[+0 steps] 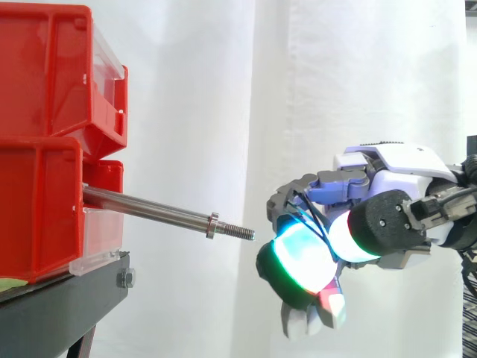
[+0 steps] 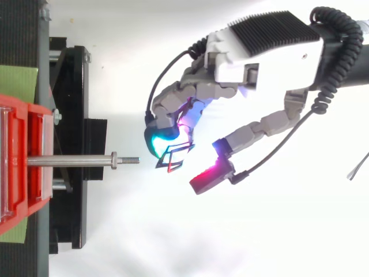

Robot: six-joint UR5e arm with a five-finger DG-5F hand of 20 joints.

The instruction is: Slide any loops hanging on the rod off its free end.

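A steel rod sticks out of the stacked red bins toward the right and ends in a collar and a threaded tip. Nothing hangs on the length of it that I can see. In the top view the rod points at a thin dark loop hanging just beyond its free end. My hand is to the right of the tip, fingers curled, and its glowing fingertips touch the loop's upper edge. The thumb stands apart from the loop, glowing red.
The bins rest on a black stand at the left. A green sheet lies under the bins in the top view. White curtain lies behind and around the hand, with open room to the right of the rod's tip.
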